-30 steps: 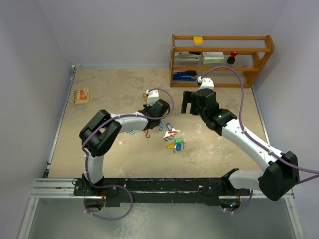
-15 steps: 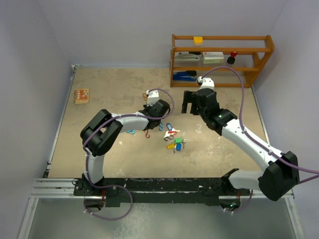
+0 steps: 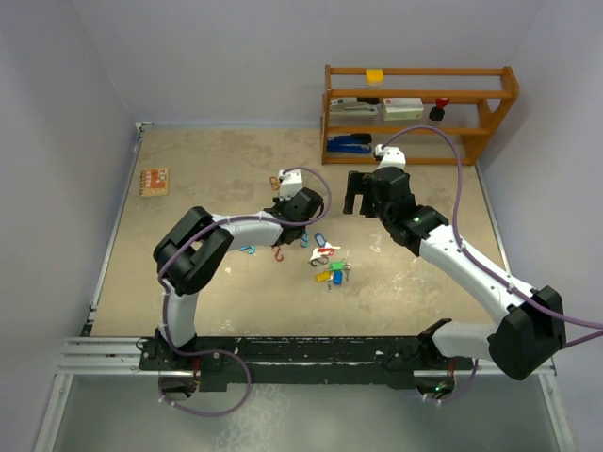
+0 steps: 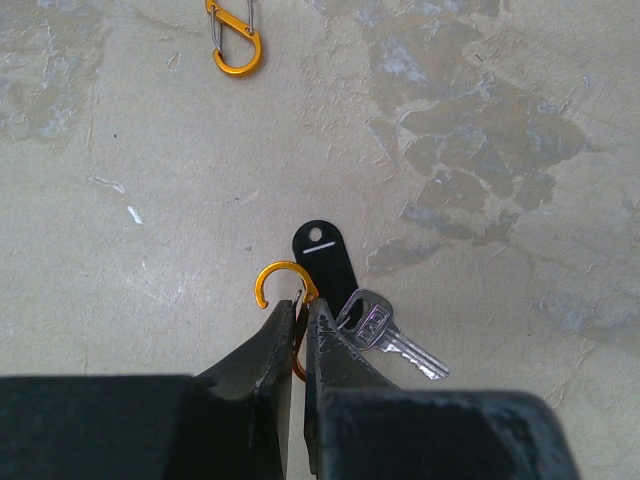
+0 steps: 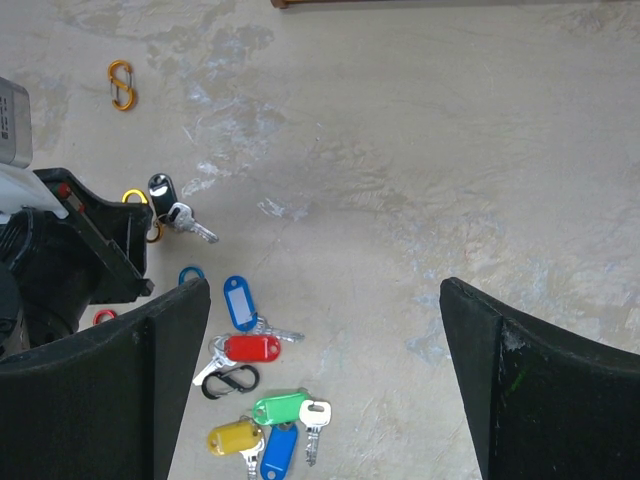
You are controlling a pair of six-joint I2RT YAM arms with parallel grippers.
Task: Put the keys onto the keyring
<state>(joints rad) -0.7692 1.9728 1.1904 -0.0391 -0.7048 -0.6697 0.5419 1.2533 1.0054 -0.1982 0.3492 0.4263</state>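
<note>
My left gripper [image 4: 300,306] is shut on an orange clip keyring [image 4: 272,275], whose open hook sticks out past the fingertips. A silver key [image 4: 388,337] with a black tag [image 4: 325,256] lies against the right finger; whether it hangs on the clip I cannot tell. In the top view the left gripper [image 3: 303,203] sits mid-table. My right gripper [image 5: 325,385] hovers open behind and to the right of the loose keys: blue tag [image 5: 238,301], red tag [image 5: 251,348], green tag [image 5: 281,407], yellow tag [image 5: 232,438]. The key cluster [image 3: 330,265] lies between both arms.
A second orange clip [image 4: 236,42] lies farther out. A black S-clip [image 5: 231,380] rests among the keys. Small blue [image 3: 248,250] and red [image 3: 279,252] clips lie by the left arm. A wooden shelf [image 3: 419,113] stands at the back right, an orange block [image 3: 154,181] at the left.
The left gripper has crept slightly to the right, still shut on the orange clip. The right arm has barely moved and stays open.
</note>
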